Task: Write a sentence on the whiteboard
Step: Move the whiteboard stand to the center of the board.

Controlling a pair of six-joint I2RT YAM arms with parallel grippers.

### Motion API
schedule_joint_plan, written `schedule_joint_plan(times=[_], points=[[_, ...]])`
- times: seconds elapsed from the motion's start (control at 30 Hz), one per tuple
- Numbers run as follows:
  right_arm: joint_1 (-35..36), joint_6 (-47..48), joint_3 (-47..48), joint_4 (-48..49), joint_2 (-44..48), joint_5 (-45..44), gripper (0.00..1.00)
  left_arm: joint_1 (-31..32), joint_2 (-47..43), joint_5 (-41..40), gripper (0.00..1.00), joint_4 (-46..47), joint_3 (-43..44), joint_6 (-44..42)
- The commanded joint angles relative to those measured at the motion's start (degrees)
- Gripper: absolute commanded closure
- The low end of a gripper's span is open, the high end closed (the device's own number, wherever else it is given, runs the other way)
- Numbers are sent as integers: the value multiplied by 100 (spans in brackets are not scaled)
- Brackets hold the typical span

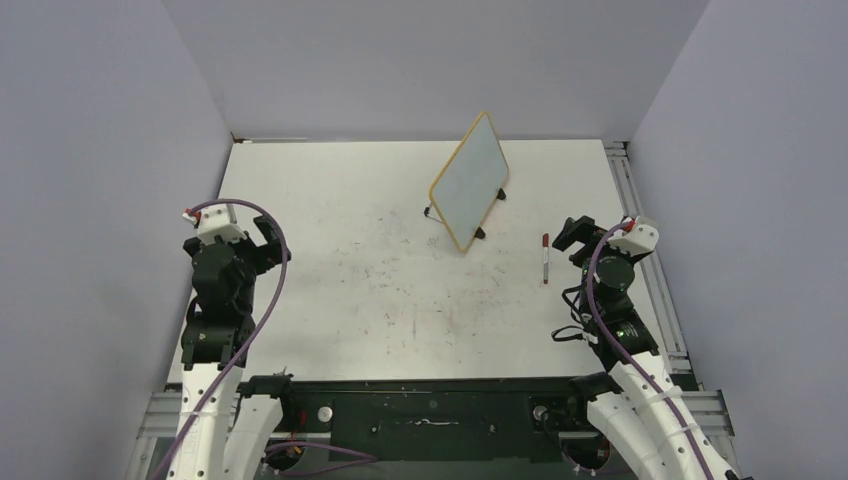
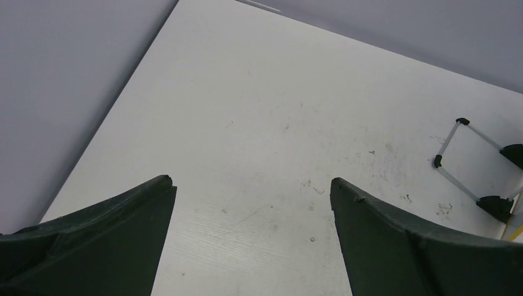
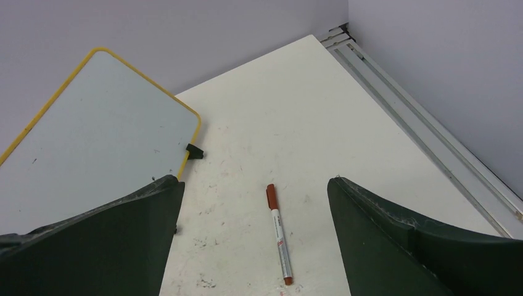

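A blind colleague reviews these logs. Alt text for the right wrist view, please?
The open right gripper hovers over a red-capped marker lying on the white table. At the picture's left stands a yellow-framed whiteboard, no lettering on it.

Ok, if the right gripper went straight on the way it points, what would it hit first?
The right gripper would most likely meet the grey wall beyond the table, though depth is unclear.

Scuffed white tabletop (image 1: pixel 380 290) between plain grey walls (image 1: pixel 100 150).
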State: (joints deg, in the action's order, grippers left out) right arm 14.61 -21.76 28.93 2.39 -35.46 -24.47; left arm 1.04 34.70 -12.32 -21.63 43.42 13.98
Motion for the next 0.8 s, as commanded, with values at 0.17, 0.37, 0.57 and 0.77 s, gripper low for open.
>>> schedule_joint_plan(times=[0.17,0.37,0.57,0.77], points=[[-1,-37,238,31,57,-124,10,10,-17,-322,4,272,202,398],[-10,-14,199,74,-111,409,10,10,-27,-303,4,289,119,322],[-232,-59,87,516,-1067,2291,5,10,35,351,4,289,78,108],[-626,-353,191,1256,-2652,4335,12,53,81,550,4,317,35,90]])
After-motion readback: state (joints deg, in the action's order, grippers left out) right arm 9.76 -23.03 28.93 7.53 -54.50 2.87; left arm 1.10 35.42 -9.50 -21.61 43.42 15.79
